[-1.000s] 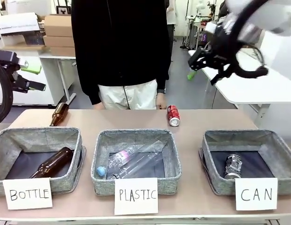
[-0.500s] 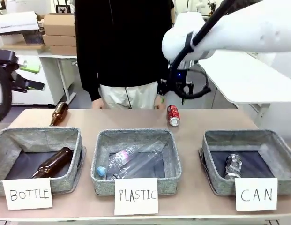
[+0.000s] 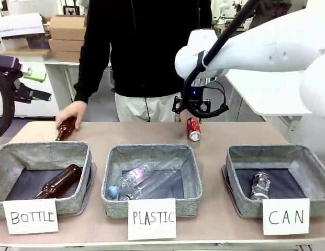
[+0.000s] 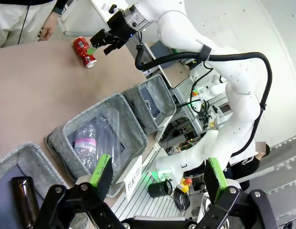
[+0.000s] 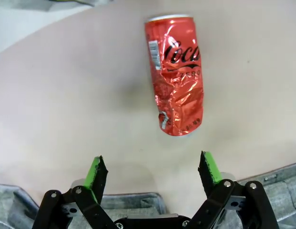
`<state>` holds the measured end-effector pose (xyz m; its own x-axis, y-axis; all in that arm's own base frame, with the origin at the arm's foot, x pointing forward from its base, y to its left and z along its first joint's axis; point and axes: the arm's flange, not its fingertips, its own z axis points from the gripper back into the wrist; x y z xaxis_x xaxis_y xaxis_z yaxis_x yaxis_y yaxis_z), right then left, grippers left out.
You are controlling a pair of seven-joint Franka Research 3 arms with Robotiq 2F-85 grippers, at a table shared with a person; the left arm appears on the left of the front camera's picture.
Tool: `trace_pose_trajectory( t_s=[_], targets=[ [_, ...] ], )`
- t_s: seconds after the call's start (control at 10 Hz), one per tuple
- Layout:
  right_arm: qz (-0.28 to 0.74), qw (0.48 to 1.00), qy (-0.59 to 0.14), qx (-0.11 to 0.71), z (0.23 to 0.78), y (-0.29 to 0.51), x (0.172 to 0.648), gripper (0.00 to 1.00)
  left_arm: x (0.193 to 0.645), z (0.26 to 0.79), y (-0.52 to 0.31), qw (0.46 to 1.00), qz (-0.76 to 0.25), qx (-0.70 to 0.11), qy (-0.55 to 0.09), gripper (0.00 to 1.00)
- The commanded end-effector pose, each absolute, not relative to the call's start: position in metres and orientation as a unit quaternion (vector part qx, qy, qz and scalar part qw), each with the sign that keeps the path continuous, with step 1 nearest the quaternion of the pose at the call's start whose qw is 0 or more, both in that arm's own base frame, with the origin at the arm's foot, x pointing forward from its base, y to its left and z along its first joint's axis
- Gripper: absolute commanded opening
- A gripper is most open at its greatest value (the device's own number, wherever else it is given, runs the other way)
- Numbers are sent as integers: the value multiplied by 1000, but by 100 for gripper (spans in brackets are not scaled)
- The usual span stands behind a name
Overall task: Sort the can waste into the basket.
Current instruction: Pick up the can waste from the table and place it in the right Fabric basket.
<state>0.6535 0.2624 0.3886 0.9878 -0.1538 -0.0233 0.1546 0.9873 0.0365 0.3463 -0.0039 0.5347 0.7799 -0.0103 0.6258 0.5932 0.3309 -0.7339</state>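
Note:
A dented red can [image 3: 193,128] with black lettering lies on its side on the table's far middle; it also shows from above [image 5: 178,74] and from the left wrist [image 4: 84,51]. My right gripper [image 3: 192,111] hangs just above it, open [image 5: 152,171], with nothing between its green pads, and the can sits a little beyond the fingertips. A dark can [image 3: 260,185] lies inside the grey basket [image 3: 235,157] carded "CAN" at the right. My left gripper [image 4: 158,174] stands open and empty off the table's left side [image 3: 26,86].
A person stands at the far side with one hand [image 3: 70,112] on a brown bottle [image 3: 65,129] at the table's far left. The "BOTTLE" basket [image 3: 5,154] holds a brown bottle and the "PLASTIC" basket [image 3: 112,157] holds clear bottles.
My right arm swung from the upper right down over the red can. The person's hand reached out to the brown bottle on the table. The left arm stayed put.

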Motion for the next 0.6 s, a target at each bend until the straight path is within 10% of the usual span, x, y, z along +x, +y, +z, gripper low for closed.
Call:
trace_pose_trajectory(
  t_s=[0.0, 0.5],
  targets=[
    [-69, 997, 18, 15, 367, 252, 661, 100, 345, 538, -4, 767, -190, -551, -268, 100],
    [-61, 998, -20, -5, 326, 250, 674, 100, 345, 538, -4, 767, -190, -551, -268, 100]
  ],
)
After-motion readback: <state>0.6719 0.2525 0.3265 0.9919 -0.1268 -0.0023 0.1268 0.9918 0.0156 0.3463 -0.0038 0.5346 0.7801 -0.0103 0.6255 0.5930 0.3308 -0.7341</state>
